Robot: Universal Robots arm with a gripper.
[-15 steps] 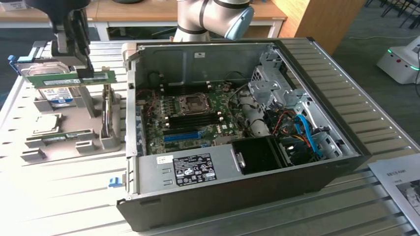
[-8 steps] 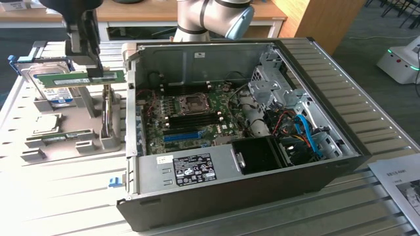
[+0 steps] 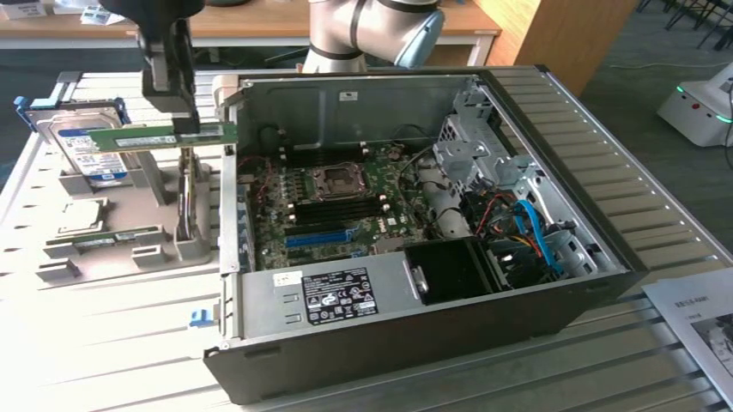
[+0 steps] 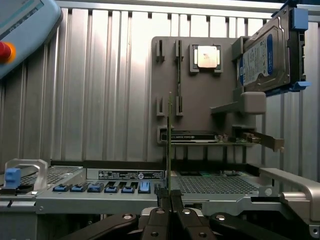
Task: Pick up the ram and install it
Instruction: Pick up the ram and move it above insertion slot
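Note:
The ram [image 3: 137, 137] is a long green stick held level in the air, above the grey holder tray [image 3: 115, 202] and just outside the open computer case [image 3: 550, 129], on the exterior view's left. My gripper [image 3: 184, 127] is shut on it from above, near its end closest to the case. In the wrist view the ram [image 4: 170, 135] is edge-on, a thin line rising from between the closed fingertips of the gripper [image 4: 170, 199]. Inside the case lies the motherboard [image 3: 343, 206] with its dark slots beside the processor socket [image 3: 340, 178].
A blue-labelled hard drive [image 3: 92, 146] [image 4: 265, 57] stands upright in the holder tray [image 4: 200, 110]. Another green stick [image 3: 115, 239] and a processor chip [image 4: 205, 56] rest in the tray. A pendant with a red button [image 4: 6, 51] lies beyond. Papers [image 3: 699, 318] lie by the case.

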